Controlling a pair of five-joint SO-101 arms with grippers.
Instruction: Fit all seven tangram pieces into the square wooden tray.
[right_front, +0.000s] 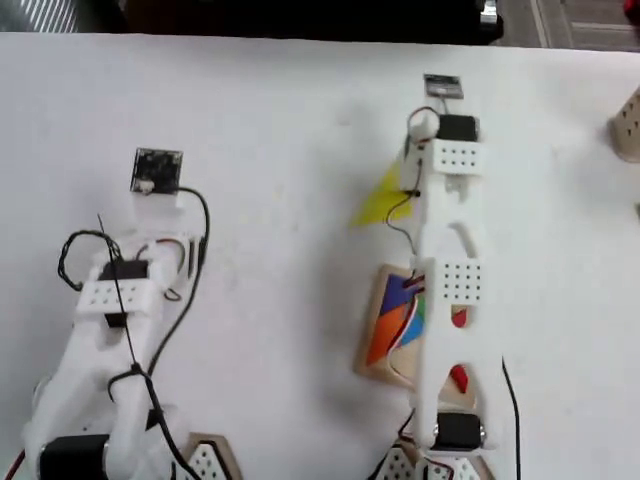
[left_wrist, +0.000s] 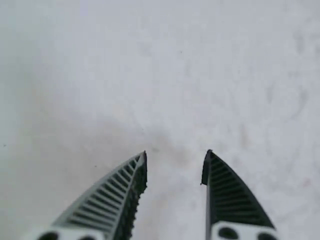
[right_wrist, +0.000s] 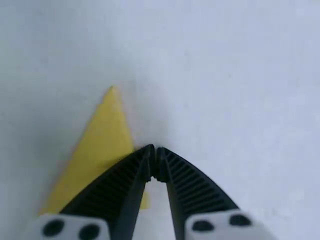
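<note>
The right gripper (right_wrist: 155, 152) has its jaws pressed together, the tips meeting just at the edge of the yellow triangle (right_wrist: 102, 145) without visibly pinching it. The triangle lies flat on the white table (right_front: 280, 150), apart from the square wooden tray (right_front: 372, 350). The tray holds orange, blue and red pieces (right_front: 386, 335) and sits partly under the right arm (right_front: 455, 290). The left gripper (left_wrist: 176, 155) hangs with jaws spread above bare table.

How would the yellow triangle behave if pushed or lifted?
The yellow triangle lies flat and looks thin, so it probably slides on the smooth table rather than rolling. Its crisp straight edges suggest stiffness; lying flat, it is likely hard to pinch.
</note>
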